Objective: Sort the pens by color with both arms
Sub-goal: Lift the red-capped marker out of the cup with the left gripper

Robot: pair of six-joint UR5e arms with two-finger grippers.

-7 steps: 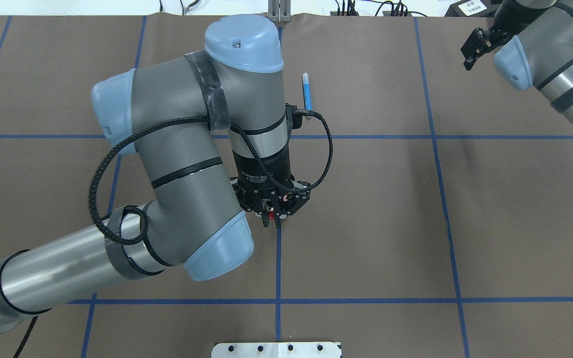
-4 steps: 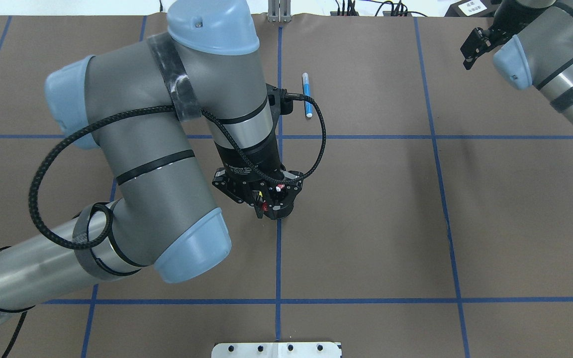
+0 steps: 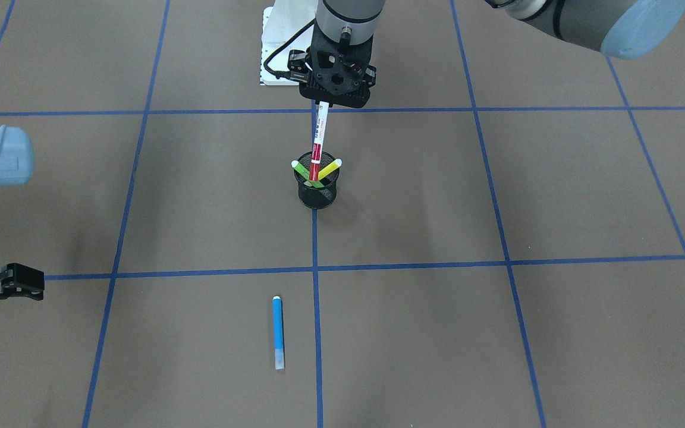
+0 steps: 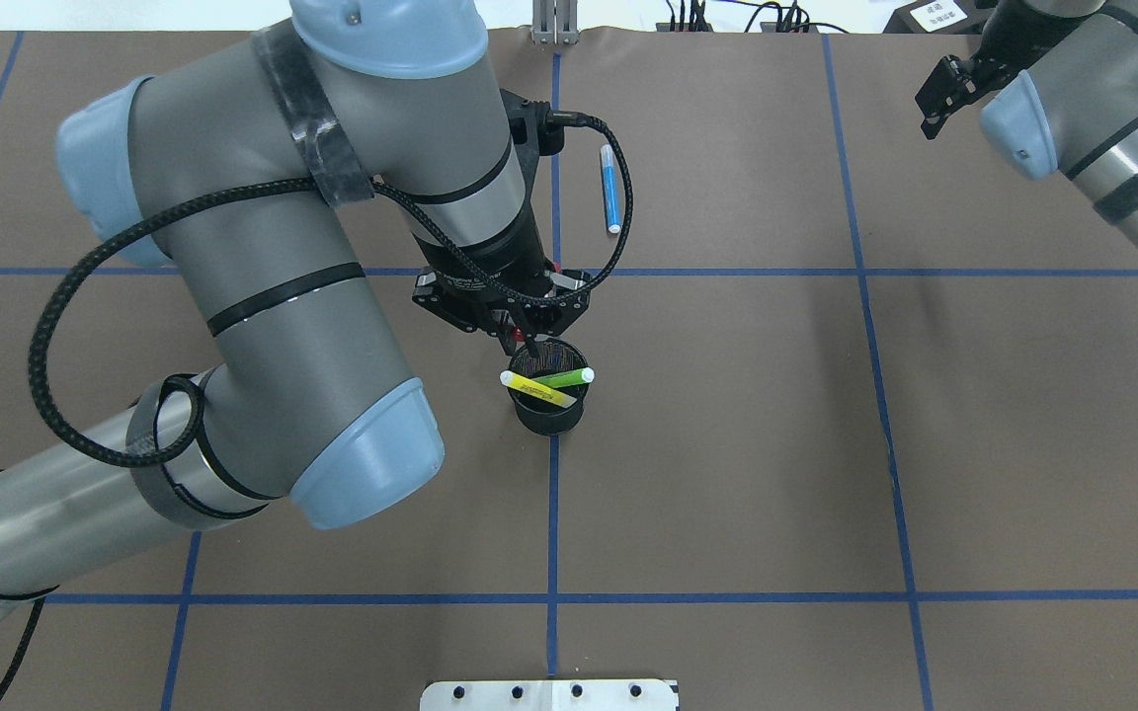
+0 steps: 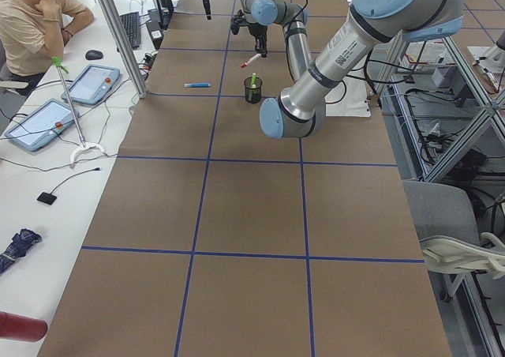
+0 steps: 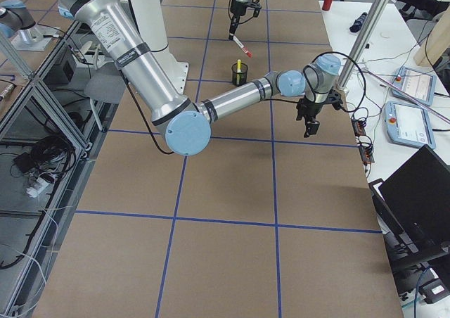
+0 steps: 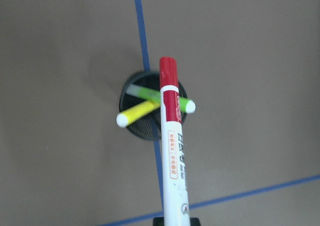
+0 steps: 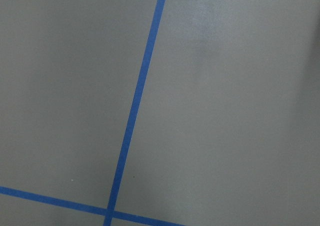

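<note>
Brown paper covers the bench (image 4: 727, 444), and blue tape divides it into large squares. Near the middle of the bench, on the centre tape line, we see a black mesh cup (image 3: 317, 196) standing upright. A green pen (image 3: 301, 169) and a yellow pen (image 3: 330, 168) stand in it. They lean in opposite directions and cross each other, with their pale caps above the rim.

The left tool (image 3: 321, 106) hangs over the cup and points down. Its fingers are pinching the upper part of the white pen (image 3: 319, 134). This pen is a little tilted. In the side views its lower red end is in the air above the cup, not inside it.

The blue pen (image 3: 277, 330) lies flat on the paper between the cup and the far edge, just beside the centre line and well apart from the cup.

The right tool (image 4: 933, 111) hovers near the far right corner and holds nothing. We cannot tell whether its fingers are spread or pressed together.
</note>
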